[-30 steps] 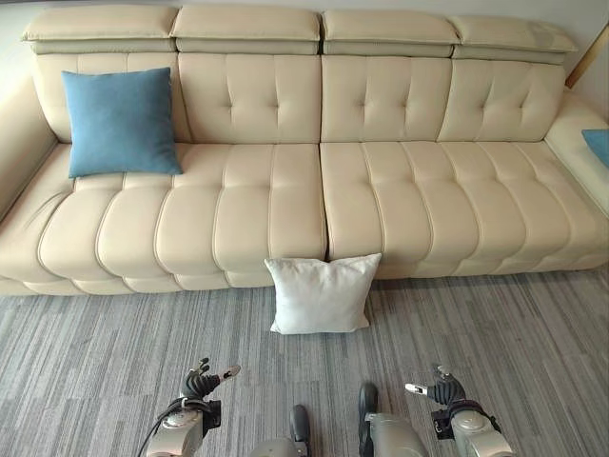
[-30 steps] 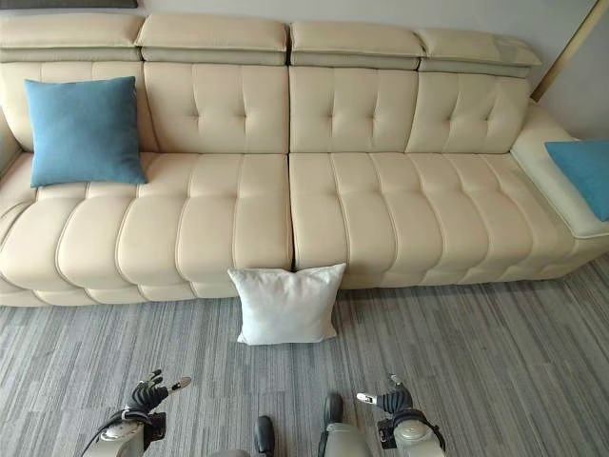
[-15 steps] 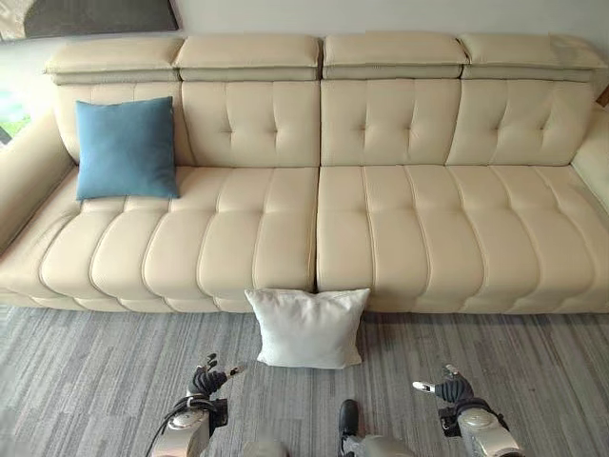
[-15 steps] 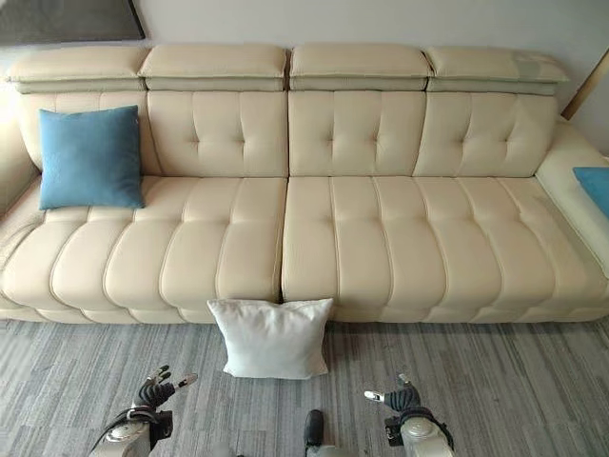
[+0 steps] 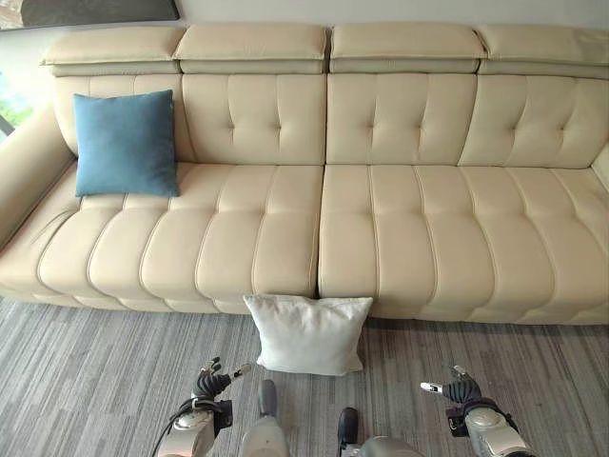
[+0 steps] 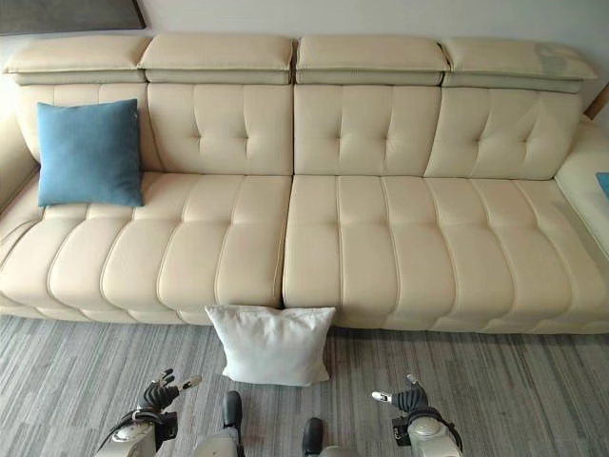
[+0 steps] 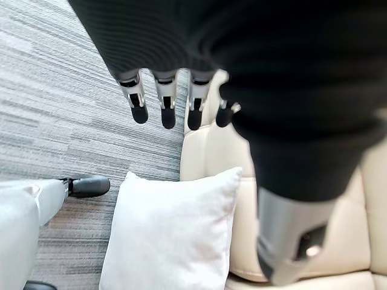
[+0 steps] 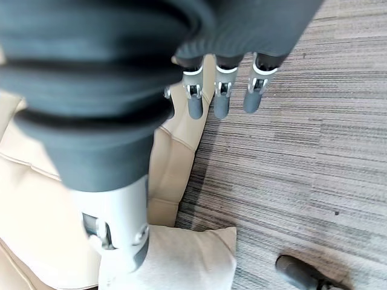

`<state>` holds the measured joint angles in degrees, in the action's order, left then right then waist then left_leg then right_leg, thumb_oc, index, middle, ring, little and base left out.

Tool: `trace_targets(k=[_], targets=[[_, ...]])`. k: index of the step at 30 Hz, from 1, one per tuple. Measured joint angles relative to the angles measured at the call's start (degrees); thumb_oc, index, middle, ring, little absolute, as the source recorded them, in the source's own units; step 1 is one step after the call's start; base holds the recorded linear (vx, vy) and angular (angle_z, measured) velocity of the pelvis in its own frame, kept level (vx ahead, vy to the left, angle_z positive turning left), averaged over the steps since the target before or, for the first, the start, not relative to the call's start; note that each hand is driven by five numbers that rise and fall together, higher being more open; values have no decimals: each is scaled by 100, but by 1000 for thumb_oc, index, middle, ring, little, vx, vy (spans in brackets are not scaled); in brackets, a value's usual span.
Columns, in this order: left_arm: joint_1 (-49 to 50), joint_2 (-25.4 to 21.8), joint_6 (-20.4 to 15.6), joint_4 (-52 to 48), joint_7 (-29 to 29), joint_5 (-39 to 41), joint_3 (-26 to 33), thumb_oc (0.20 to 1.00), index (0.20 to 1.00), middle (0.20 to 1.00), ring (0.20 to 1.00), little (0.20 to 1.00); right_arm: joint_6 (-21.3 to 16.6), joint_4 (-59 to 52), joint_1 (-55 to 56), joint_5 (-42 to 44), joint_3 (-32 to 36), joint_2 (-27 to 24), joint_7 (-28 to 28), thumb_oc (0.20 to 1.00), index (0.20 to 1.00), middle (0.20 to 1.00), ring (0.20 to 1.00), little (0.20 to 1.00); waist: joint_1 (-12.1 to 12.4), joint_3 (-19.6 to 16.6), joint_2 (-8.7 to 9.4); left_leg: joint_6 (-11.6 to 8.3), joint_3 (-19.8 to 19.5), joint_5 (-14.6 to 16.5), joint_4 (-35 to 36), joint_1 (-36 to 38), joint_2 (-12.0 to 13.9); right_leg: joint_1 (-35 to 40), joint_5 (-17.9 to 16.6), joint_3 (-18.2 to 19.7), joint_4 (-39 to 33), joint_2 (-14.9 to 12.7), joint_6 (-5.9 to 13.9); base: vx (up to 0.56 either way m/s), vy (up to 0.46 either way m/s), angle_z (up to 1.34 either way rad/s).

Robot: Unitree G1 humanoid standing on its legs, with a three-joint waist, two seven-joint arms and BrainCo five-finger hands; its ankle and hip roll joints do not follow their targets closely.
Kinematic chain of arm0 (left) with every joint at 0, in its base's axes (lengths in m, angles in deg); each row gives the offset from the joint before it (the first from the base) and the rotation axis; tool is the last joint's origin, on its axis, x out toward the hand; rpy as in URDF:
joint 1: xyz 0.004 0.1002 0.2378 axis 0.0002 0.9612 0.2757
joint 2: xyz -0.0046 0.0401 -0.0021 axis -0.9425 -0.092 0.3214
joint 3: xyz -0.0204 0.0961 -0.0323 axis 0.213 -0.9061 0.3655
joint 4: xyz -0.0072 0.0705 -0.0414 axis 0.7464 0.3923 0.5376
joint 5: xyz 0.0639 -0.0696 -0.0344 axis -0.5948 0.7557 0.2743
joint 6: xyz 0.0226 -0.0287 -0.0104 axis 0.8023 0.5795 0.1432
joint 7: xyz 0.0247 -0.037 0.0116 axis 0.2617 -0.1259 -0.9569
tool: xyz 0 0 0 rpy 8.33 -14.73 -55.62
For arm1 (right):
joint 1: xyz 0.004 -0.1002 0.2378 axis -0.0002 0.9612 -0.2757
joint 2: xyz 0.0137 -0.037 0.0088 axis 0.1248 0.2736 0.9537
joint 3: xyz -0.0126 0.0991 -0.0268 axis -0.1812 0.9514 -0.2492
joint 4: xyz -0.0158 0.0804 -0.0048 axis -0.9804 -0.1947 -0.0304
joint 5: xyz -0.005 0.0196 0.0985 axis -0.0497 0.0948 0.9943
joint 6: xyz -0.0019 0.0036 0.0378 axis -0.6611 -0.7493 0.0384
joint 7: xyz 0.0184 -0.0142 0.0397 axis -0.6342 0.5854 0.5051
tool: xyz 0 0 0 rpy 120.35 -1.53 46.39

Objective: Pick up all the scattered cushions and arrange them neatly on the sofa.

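Observation:
A white cushion (image 5: pixel 307 333) leans upright on the carpet against the front of the cream sofa (image 5: pixel 409 228), at its middle seam. It shows in the left wrist view (image 7: pixel 169 235) and the right wrist view (image 8: pixel 181 263) too. A blue cushion (image 5: pixel 125 143) stands against the sofa's backrest at the left end. My left hand (image 5: pixel 209 384) hangs low at the lower left, open and empty, short of the white cushion. My right hand (image 5: pixel 459 388) hangs at the lower right, open and empty as well.
Grey striped carpet (image 5: pixel 86 381) covers the floor in front of the sofa. A sliver of a second blue cushion (image 6: pixel 603 181) lies on the sofa's right arm. A dark panel (image 5: pixel 86 9) hangs on the wall above the sofa's left end.
The whole picture has shifted as the camera moved; the sofa and white cushion now sit lower in view. Both hands hang as before.

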<state>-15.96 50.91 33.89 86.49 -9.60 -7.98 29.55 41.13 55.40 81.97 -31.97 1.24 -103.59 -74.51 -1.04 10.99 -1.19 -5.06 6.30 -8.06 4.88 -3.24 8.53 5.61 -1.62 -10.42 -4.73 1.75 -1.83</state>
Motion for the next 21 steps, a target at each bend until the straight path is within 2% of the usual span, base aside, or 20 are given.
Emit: trace_targets(k=[3, 6, 9, 10, 11, 12, 13, 15, 17, 21], targets=[[-41, -51, -7, 52, -1, -9, 9, 1000, 1000, 1000, 1000, 1000, -2, 19, 19, -16, -14, 71, -10, 1000, 1000, 1000, 1000, 1000, 25, -30, 141, 294, 93, 39, -29, 38, -339, -4, 26, 116, 23, -321, 237, 56, 141, -6], [-126, -126, -7, 51, -2, -16, 0, 1000, 1000, 1000, 1000, 1000, 0, 55, 13, -76, -14, 159, -45, 1000, 1000, 1000, 1000, 1000, 38, -26, 227, 539, 216, 126, -31, 44, -612, -235, 175, 232, 429, -633, 449, 13, 135, -8], [-141, -366, -11, 81, 4, -64, -61, 1000, 1000, 1000, 1000, 1000, 2, 97, -129, -112, -19, 269, -73, 1000, 1000, 1000, 1000, 1000, 67, -7, 257, 705, 447, 235, -32, 53, -687, -757, 410, 434, 1334, -838, 751, 42, 118, -30], [-161, -429, -12, 86, 15, -74, -78, 1000, 1000, 1000, 1000, 1000, 3, 102, -125, -114, -17, 308, -79, 1000, 1000, 1000, 1000, 1000, 53, 10, 257, 769, 461, 284, -30, 81, -682, -947, 493, 427, 1592, -855, 772, 91, -10, -31], [-191, -492, -14, 113, 24, -90, -130, 1000, 1000, 1000, 1000, 1000, 4, 97, -122, -114, -24, 351, -120, 1000, 1000, 1000, 1000, 1000, 53, 32, 242, 833, 517, 382, -27, 180, -686, -1039, 541, 407, 1489, -987, 802, 151, -34, -31], [-212, -482, -22, 241, 24, -115, -157, 1000, 1000, 1000, 1000, 1000, 4, 100, -102, -115, -23, 346, -126, 1000, 1000, 1000, 1000, 1000, -1, 49, 279, 770, 538, 445, -28, 197, -676, -1072, 429, 404, 804, -1055, 890, 125, -41, -20], [-203, -483, -25, 242, 30, -115, -162, 1000, 1000, 1000, 1000, 1000, 5, 100, -63, -116, -47, 357, -125, 1000, 1000, 1000, 1000, 1000, -19, 43, 336, 740, 535, 460, 10, 186, -717, -1058, 305, 409, 411, -1123, 926, 101, -41, 3], [-154, -452, -36, 225, 43, -115, -164, 1000, 1000, 1000, 1000, 1000, 23, 248, 4, -118, -181, 363, -128, 1000, 1000, 1000, 1000, 1000, -7, 41, 492, 663, 502, 471, 11, 267, -793, -1062, -112, 434, 338, -1222, 898, 92, -48, 16], [-68, -394, -36, 221, 69, -115, -171, 1000, 1000, 1000, 1000, 1000, 42, 262, 82, -118, -200, 357, -131, 1000, 1000, 1000, 1000, 1000, -3, 34, 487, 550, 494, 496, 12, 356, -706, -951, -372, 415, 234, -1147, 837, 104, -55, 2], [29, -216, -31, 279, 86, -114, -172, 1000, 1000, 1000, 1000, 1000, 42, 285, 126, -117, -206, 324, -125, 1000, 1000, 1000, 1000, 1000, -7, -13, 393, 388, 363, 477, 11, 387, -440, -734, -466, 299, -36, -849, 695, 63, -49, 8]])
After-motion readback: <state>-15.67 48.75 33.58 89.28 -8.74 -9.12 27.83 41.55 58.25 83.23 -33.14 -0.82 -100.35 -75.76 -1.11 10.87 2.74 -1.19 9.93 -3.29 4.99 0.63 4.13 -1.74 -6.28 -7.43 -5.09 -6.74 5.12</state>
